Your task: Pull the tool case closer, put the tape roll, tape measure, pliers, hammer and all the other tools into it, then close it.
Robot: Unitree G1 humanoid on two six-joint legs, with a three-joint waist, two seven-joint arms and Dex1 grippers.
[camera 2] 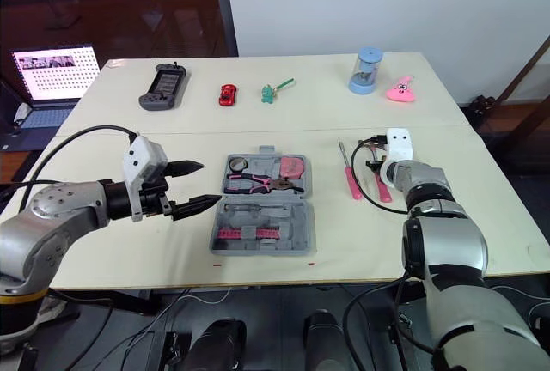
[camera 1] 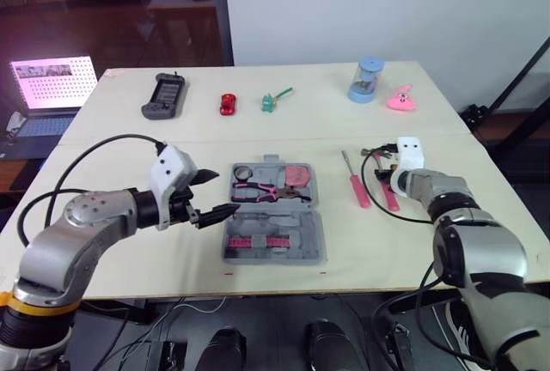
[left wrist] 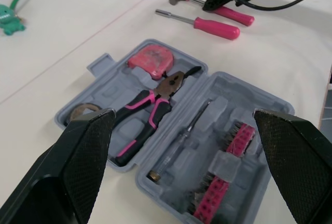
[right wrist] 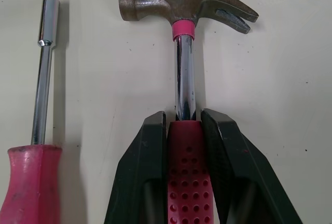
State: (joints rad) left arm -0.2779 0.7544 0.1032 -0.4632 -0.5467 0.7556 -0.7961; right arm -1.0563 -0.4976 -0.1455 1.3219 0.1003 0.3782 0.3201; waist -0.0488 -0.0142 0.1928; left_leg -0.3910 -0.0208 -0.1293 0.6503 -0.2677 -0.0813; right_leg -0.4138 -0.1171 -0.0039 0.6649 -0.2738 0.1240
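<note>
1. The tool case (camera 1: 275,256) lies open at frame centre. The tape roll (camera 1: 241,171), tape measure (camera 1: 297,173) and pliers (camera 1: 260,191) are seated in its upper half.
2. Right of the case, the hammer (right wrist: 187,6) and pink-handled driver (camera 1: 356,182) are not yet packed. The right gripper (right wrist: 184,117) pinches the hammer's handle.
3. The left gripper (camera 1: 222,191) hangs spread at the case's left edge.
4. The driver separates hammer from case, while the table's near edge sits close below the case.
</note>
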